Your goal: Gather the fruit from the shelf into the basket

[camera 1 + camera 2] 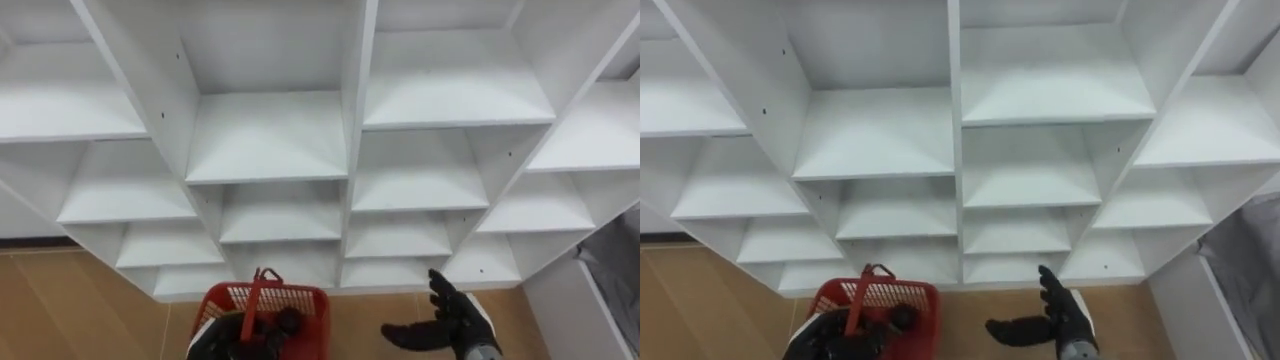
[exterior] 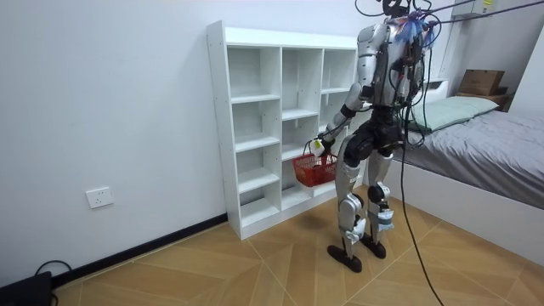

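White shelves rise just beyond the right hand, which hangs open over the wooden floor with fingers spread, holding nothing. Off to its left, the left hand is curled round the handle of a red basket — what lies inside I cannot tell.

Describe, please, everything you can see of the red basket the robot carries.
The red basket looks like plastic, with mesh walls and an open top; its thin red handle stands raised. It hangs off the floor before the white closet's lower shelves, held by the left hand, which hides its contents.
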Motion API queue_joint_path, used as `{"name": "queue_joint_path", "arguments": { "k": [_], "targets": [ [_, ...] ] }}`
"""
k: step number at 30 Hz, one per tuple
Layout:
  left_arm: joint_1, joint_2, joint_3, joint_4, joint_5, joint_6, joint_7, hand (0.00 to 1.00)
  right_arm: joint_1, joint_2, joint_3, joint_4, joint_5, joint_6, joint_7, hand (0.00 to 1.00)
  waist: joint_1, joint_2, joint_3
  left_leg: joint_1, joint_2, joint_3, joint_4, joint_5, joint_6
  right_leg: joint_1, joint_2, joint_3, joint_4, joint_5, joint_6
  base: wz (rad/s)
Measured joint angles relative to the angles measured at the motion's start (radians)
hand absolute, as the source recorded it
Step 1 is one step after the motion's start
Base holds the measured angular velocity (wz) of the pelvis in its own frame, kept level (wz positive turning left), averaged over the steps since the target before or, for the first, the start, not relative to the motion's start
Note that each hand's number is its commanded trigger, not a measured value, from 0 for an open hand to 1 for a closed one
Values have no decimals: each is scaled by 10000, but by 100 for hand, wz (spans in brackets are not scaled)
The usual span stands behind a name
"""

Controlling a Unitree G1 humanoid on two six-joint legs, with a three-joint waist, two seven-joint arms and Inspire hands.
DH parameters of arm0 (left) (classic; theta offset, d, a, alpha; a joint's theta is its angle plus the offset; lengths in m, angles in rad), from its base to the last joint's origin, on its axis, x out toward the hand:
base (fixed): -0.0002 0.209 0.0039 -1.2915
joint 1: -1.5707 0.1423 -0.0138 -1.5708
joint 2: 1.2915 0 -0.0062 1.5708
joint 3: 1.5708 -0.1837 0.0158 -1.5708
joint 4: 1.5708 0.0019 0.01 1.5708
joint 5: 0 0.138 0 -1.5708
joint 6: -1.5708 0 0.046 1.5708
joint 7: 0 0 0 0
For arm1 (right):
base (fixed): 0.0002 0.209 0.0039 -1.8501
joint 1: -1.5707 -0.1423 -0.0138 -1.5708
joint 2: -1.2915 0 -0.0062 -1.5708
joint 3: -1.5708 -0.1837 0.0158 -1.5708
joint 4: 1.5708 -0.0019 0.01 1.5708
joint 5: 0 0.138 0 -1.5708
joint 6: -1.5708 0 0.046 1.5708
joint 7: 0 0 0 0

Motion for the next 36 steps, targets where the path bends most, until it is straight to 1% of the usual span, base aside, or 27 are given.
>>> {"name": "queue_joint_path", "arguments": {
  "k": [2, 3, 4, 6, 7, 8, 11, 12, 15, 17, 19, 20, 21, 22, 24, 27, 31, 33, 36],
  "targets": [
    [105, 12, 167, -9, 1, -3, 166, 100, 122, -49, 14, 2, -6, 2, 0, 0, -2, -17, -11, 118, -11, 5, -61, -27, -6, 140, 5, 5, -99, -12, 9, 0],
    [186, 20, 275, 18, 4, -2, 269, 100, 199, -140, 5, 42, 27, -5, -34, 0, -5, -14, -10, 220, -20, 2, -92, -51, -8, 313, 4, -18, -163, -17, 20, 0],
    [254, 20, 340, 25, 4, -2, 334, 100, 231, -185, 4, 115, 57, -4, -83, 0, -12, -16, -5, 285, -22, 1, -101, -69, -9, 410, 6, -28, -181, -21, 27, 4],
    [588, 60, 607, 67, -28, -5, 594, 100, 384, -324, -50, 488, 133, 2, -359, 0, -11, -54, -6, 580, -43, 1, -120, -135, -24, 732, 19, -16, -300, -48, 66, 0],
    [608, 81, 662, 145, -30, -4, 642, 100, 395, -336, -121, 587, 130, 6, -407, 0, -5, -62, 7, 634, -56, 1, -130, -148, -28, 779, 21, -16, -311, -65, 68, 0],
    [638, 110, 840, 306, -30, -1, 730, 100, 391, -333, -329, 785, 121, 6, -498, 0, -3, -76, 6, 686, -111, -6, -174, -156, -32, 801, 15, -16, -293, -106, 68, 0],
    [726, 125, 1363, 787, -67, -8, 799, 100, 401, -327, -989, 1378, 17, -1, -605, 0, -13, -89, 6, 824, -130, -11, -248, -156, -32, 929, 8, -28, -367, -124, 81, 0],
    [771, 157, 1439, 983, -18, -10, 847, 100, 410, -330, -1190, 1756, -32, 1, -633, 0, -13, -100, -8, 877, -143, -17, -270, -159, -35, 1006, 4, -45, -481, -129, 89, 0],
    [790, 190, 1667, 1540, -28, -6, 854, 100, 456, -318, -1466, 2739, -80, 13, -655, 0, -9, -135, -1, 933, -159, -16, -272, -174, -37, 1107, -1, -78, -489, -136, 98, 3],
    [823, 189, 1819, 1868, -22, 5, 843, 100, 620, -315, -1584, 3078, -70, 35, -771, 0, 1, -138, 1, 968, -164, -46, -273, -192, -36, 1136, -3, -72, -495, -140, 106, 0],
    [838, 180, 1955, 2217, -20, 39, 838, 100, 813, -311, -1666, 3238, -61, 152, -858, 0, 1, -137, 6, 1013, -165, -48, -273, -219, -33, 1185, -3, -63, -500, -147, 115, 0],
    [847, 154, 2190, 2402, -17, 97, 814, 100, 894, -303, -1737, 3369, -63, 234, -842, 0, 9, -134, 12, 1055, -164, -49, -274, -246, -28, 1222, 0, -53, -503, -153, 123, 0],
    [845, 145, 2435, 2483, -18, 211, 789, 100, 903, -283, -1848, 3586, -65, 277, -825, 0, 6, -111, 33, 1077, -164, -49, -273, -270, -25, 1231, 1, -41, -507, -164, 131, 0],
    [838, 140, 2563, 2519, -18, 247, 780, 100, 902, -279, -1929, 3657, -79, 362, -810, 0, 6, -93, 48, 1083, -161, -49, -271, -294, -21, 1225, 3, -33, -518, -175, 137, 0],
    [746, 141, 2974, 2842, 6, 380, 776, 100, 885, -278, -2239, 3986, -193, 605, -720, 0, 9, -83, 52, 1198, -178, -50, -281, -348, 8, 1308, -10, -14, -484, -200, 176, 0],
    [756, 138, 3273, 2865, 211, 679, 771, 100, 845, -251, -2364, 4155, -254, 917, -524, 0, 17, -47, 32, 1242, -173, -44, -268, -392, 33, 1342, -16, 15, -469, -209, 197, -2],
    [738, 119, 3392, 2914, 432, 836, 773, 100, 748, -132, -2364, 4229, -405, 1119, -116, 0, 15, 15, 4, 1238, -179, -44, -265, -403, 44, 1351, -21, 8, -464, -208, 201, 0],
    [706, 39, 3387, 2914, 501, 920, 772, 100, 727, -141, -2362, 4228, -427, 1178, -35, 0, 18, 115, -7, 1239, -193, -45, -265, -408, 48, 1390, -14, -26, -465, -202, 210, 3],
    [708, -64, 3380, 2913, 890, 976, 770, 100, 568, -149, -2344, 4292, -575, 1300, 25, 0, 28, 171, -7, 1241, -197, -33, -263, -412, 40, 1392, -27, -26, -472, -203, 207, 0]
  ]
}}
